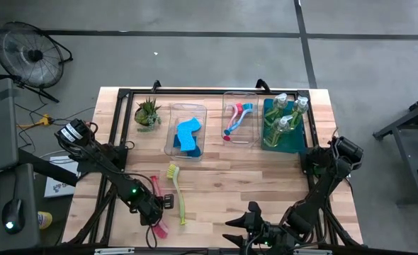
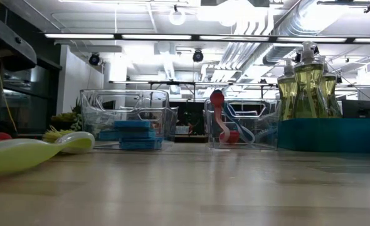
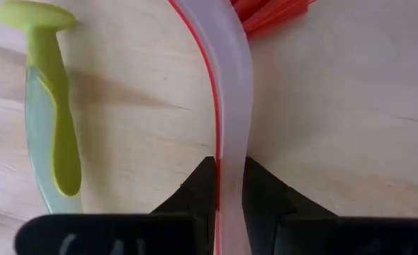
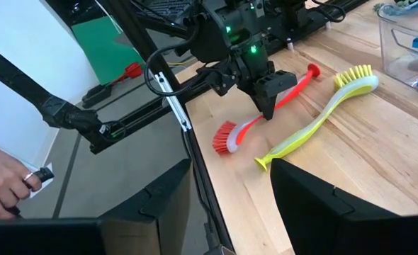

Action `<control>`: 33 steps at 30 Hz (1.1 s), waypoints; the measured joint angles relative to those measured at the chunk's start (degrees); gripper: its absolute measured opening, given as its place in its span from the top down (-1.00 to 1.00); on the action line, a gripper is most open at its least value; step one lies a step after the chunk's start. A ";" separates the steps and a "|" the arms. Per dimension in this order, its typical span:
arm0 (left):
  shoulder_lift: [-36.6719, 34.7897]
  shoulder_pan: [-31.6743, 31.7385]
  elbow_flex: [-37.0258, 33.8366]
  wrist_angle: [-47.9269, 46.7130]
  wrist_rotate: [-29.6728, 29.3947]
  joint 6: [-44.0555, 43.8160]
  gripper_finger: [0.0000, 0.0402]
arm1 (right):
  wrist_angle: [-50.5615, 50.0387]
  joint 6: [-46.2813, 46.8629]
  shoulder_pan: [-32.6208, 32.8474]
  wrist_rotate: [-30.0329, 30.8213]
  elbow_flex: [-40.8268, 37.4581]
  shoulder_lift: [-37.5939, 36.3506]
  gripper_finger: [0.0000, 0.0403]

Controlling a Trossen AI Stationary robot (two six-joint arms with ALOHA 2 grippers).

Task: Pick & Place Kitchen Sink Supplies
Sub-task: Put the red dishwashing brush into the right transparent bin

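Left gripper (image 1: 154, 211) clamped tight on red brush (image 4: 262, 113) mid-handle, near front-left table edge; handle looks light, stiff, smooth plastic, may pivot, so grip near middle. Yellow-green brush (image 1: 177, 195) just beside. Right gripper (image 1: 246, 230) idle front-centre, fingers half-spread, empty

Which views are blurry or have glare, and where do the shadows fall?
Low view: the yellow-green brush nearest the lens is soft and ceiling strip lights glare. Left wrist view: the red brush in the left hand blurs close up, and the yellow-green brush casts a soft shadow.
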 joint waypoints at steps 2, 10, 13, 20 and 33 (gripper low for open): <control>0.00 0.01 0.00 0.16 0.18 -0.04 0.81 | 0.00 0.09 0.01 -0.01 0.00 0.00 0.08; -0.07 0.00 2.19 -1.54 0.15 -4.69 0.81 | 0.42 0.15 0.01 -0.46 0.00 0.00 0.08; -0.07 0.00 4.53 -2.99 -0.91 -9.42 0.81 | 0.42 0.09 0.00 -0.46 0.00 0.00 0.08; -0.11 0.00 9.71 -3.24 -1.68 -14.68 0.81 | 0.42 0.00 0.00 -0.46 0.00 0.00 0.08; -0.17 0.02 20.94 0.89 -16.43 -14.79 0.81 | 0.31 -7.24 0.10 6.61 0.09 2.66 0.08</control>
